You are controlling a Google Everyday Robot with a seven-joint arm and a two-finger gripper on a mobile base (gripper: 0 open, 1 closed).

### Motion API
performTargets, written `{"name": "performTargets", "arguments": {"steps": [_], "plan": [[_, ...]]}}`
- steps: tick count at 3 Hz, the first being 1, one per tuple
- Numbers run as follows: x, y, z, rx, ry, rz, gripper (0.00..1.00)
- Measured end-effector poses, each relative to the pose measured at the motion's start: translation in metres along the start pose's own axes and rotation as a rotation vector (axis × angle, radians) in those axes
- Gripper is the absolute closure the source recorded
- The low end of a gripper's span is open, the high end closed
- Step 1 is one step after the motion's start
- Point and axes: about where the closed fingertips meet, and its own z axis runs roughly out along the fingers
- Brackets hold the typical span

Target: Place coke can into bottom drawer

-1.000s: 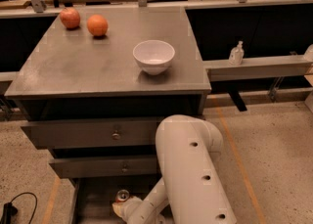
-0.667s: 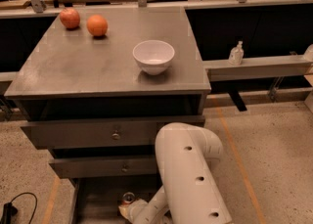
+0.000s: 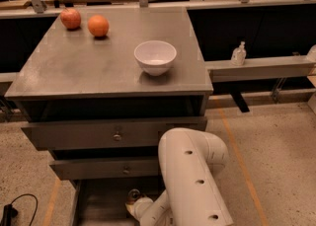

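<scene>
Bulky white arm (image 3: 195,180) bent down across the right half of the pulled-out bottom drawer (image 3: 98,205). Claw (image 3: 139,206) low inside that drawer, right of centre; spread or pinching, cannot tell. Coke can (image 3: 133,194) touching the claw's tip on the side toward the drawer's back, upright, long axis vertical, silver top up; seemingly within the drawer walls already, release likely next, if not already under way.

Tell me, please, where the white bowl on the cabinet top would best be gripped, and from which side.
Probably the rim of the white bowl, from straight above, with one finger inside the wall and one outside. It stands upright, mouth up, and its round body looks too wide to span. The gripper is low in the bottom drawer.
</scene>
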Motion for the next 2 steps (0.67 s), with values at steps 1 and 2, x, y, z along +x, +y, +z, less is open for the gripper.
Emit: {"name": "performTargets", "arguments": {"steps": [1,2], "plan": [[-0.013,-0.006,0.001,-0.018,0.015,-0.078,0.13],[-0.026,-0.011,-0.003,-0.051,0.027,-0.133,0.00]]}}
